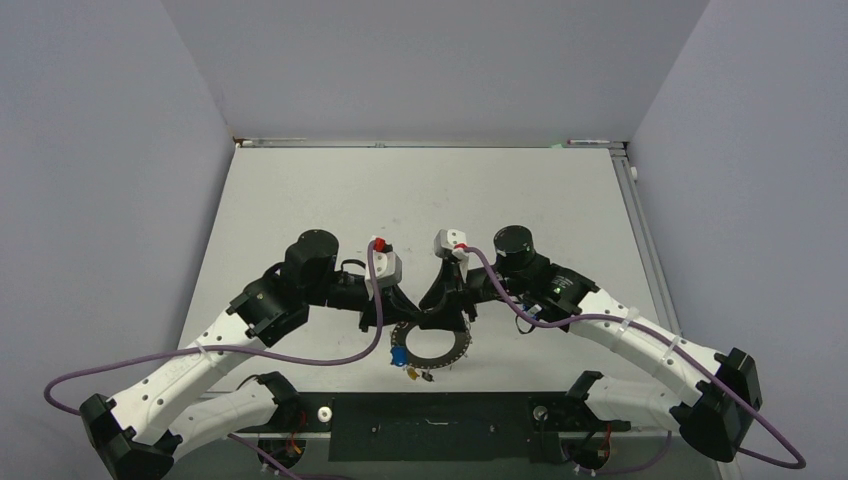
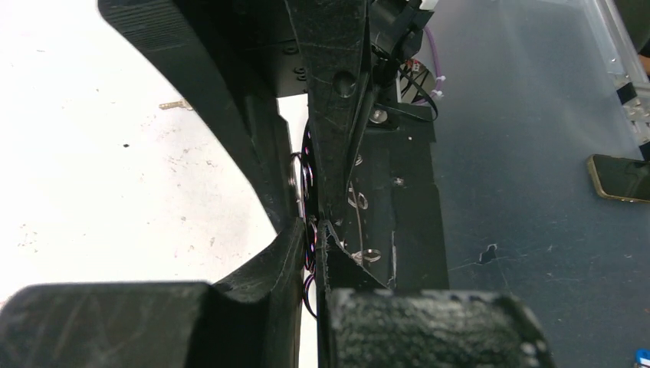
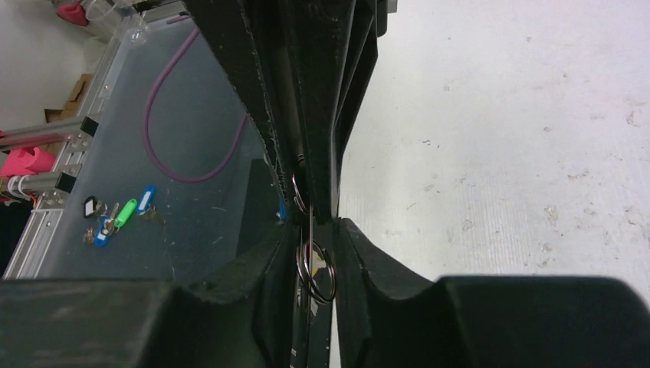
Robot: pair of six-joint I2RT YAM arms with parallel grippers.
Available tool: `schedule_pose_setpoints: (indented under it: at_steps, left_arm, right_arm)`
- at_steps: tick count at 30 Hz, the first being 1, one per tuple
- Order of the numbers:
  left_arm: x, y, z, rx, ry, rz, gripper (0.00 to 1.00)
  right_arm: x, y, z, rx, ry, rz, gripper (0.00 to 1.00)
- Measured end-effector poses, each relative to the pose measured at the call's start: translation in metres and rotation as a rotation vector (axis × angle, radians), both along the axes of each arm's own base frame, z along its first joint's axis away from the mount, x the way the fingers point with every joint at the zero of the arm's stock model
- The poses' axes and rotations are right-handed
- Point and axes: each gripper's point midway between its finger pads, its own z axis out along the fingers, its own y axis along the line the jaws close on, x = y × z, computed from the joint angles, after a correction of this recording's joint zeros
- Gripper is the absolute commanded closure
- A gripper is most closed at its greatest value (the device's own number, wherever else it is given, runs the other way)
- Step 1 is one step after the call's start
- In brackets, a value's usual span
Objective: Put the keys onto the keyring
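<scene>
The left gripper and the right gripper meet tip to tip in the top view, high over the table. They sit at the far rim of the keyring, with the keys, one blue-tagged and one yellow-tagged, at its near left edge. From the left wrist, the left gripper is pinched together on a thin bumpy strand, the keyring seen edge-on. From the right wrist, the right gripper has its fingers close on either side of a small wire ring; I cannot tell whether they clamp it.
</scene>
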Motion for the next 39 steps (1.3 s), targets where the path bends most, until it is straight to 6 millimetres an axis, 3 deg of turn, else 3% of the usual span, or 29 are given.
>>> schedule_pose_setpoints:
  at_steps: [2,5,7,8,10,13,24,27,34,39]
  left_arm:
    - [0.001,0.000,0.000,0.000,0.003,0.003,0.97]
    - [0.001,0.000,0.002,-0.007,-0.006,0.006,0.76]
    - [0.003,0.001,0.002,-0.007,-0.008,0.013,0.53]
    - [0.005,0.001,0.002,-0.006,-0.008,0.025,0.48]
    - [0.007,0.002,0.004,-0.009,-0.009,0.039,0.25]
    - [0.003,0.003,0.010,-0.028,-0.004,0.044,0.13]
    - [0.013,0.028,0.057,-0.194,-0.029,0.291,0.15]
    - [0.016,0.035,0.053,-0.252,-0.033,0.351,0.19]
    - [0.030,0.041,0.020,-0.371,-0.039,0.453,0.28]
    - [0.034,0.041,0.027,-0.424,-0.145,0.444,0.32]
  right_arm:
    - [-0.003,0.001,0.002,0.008,0.008,0.016,0.91]
    - [-0.006,0.001,0.003,0.018,0.023,0.028,0.95]
    - [-0.007,0.002,0.004,0.023,0.025,0.035,0.95]
    - [-0.008,0.002,0.004,0.026,0.026,0.041,0.95]
    - [-0.012,0.002,0.003,0.029,0.030,0.054,0.95]
    - [-0.009,0.003,0.002,0.035,0.017,0.041,0.95]
    - [0.012,-0.004,0.012,0.110,-0.071,-0.131,0.95]
    - [0.017,-0.006,0.021,0.160,-0.082,-0.190,0.95]
    - [0.031,-0.006,0.036,0.252,-0.048,-0.304,0.95]
    - [0.035,-0.005,0.044,0.283,-0.035,-0.334,0.95]
